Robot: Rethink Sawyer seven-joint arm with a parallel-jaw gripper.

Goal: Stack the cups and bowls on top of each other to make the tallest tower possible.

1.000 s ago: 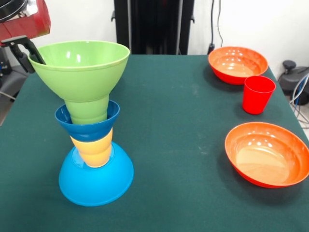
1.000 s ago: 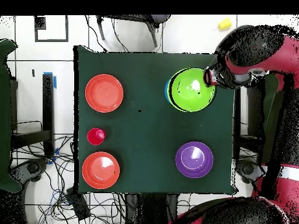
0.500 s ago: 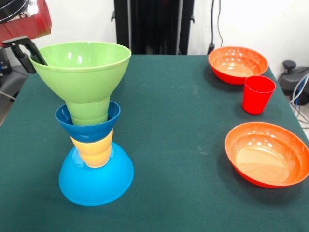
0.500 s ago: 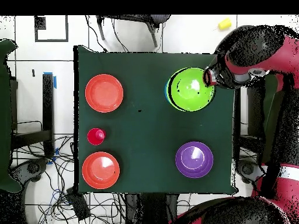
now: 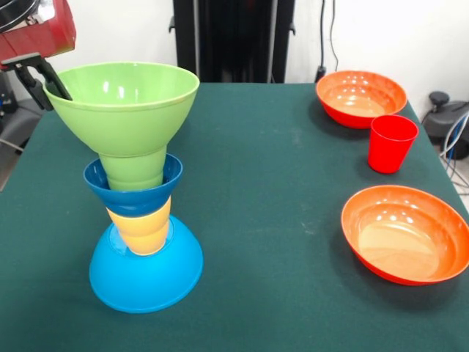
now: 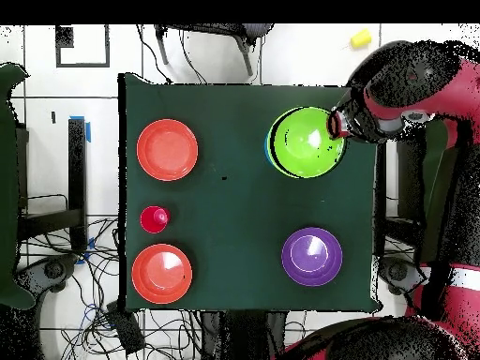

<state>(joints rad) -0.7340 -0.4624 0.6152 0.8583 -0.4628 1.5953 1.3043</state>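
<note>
The tower stands at the front view's left. It has an upturned light-blue bowl (image 5: 146, 275) as base, then a yellow cup (image 5: 143, 227), a small dark-blue bowl (image 5: 132, 193), a green cup (image 5: 135, 167) and a wide green bowl (image 5: 124, 103) on top. My gripper (image 5: 47, 77) is at the green bowl's left rim, with one finger (image 5: 60, 89) inside it, and looks shut on the rim. In the overhead view the gripper (image 6: 333, 125) is at the green bowl's (image 6: 305, 142) right edge. A red cup (image 5: 391, 142) stands apart. The second yellow cup is hidden.
Two orange bowls (image 5: 360, 97) (image 5: 407, 233) sit at the front view's right, with the red cup between them. A purple bowl (image 6: 311, 256) shows only in the overhead view, nearer the robot's base. The green table (image 5: 271, 191) stretches between the tower and the orange bowls.
The green bowl's rim and my gripper have stayed in place. Nothing has moved.
</note>
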